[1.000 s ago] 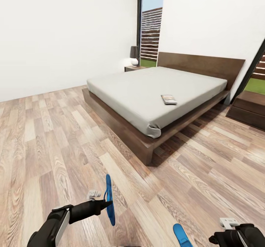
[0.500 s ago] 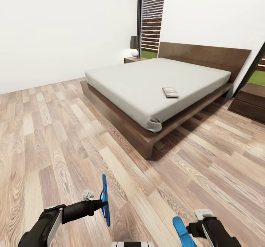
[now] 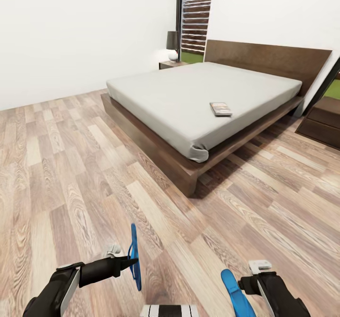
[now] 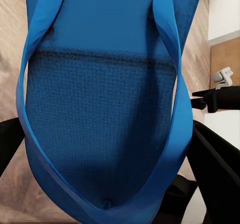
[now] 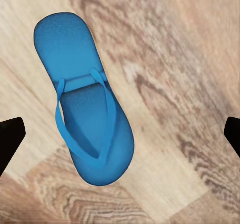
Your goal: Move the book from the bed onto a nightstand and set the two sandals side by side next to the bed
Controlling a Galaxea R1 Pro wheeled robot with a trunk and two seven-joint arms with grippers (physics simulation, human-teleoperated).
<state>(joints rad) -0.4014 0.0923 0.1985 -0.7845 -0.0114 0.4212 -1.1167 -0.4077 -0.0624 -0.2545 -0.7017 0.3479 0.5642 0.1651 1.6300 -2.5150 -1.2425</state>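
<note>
In the head view my left gripper (image 3: pixel 131 261) is shut on one bright blue sandal (image 3: pixel 134 256), which stands on edge above the floor. Up close, that sandal (image 4: pixel 105 114) fills the space between the dark fingers (image 4: pixel 215 169). The other sandal (image 3: pixel 233 294) lies flat on the floor planks, right beside my right gripper (image 3: pixel 244 285). From the right wrist, this sandal (image 5: pixel 85 129) shows strap-up below the open gripper (image 5: pixel 120 134), whose fingertips (image 5: pixel 10 139) are wide apart. The book (image 3: pixel 220 109) lies on the grey mattress of the bed (image 3: pixel 156 132), near its right side.
A dark nightstand (image 3: pixel 169 64) carrying a lamp (image 3: pixel 173 47) stands at the bed's far left corner. Another nightstand (image 3: pixel 326 123) sits on the bed's right. Wood floor stretches between me and the bed's near corner (image 3: pixel 191 184). White walls and tall windows stand behind.
The head view has shifted, so the bed sits a little higher in the picture. My right gripper has come leftward, closer to the sandal on the floor. The left gripper still holds its sandal.
</note>
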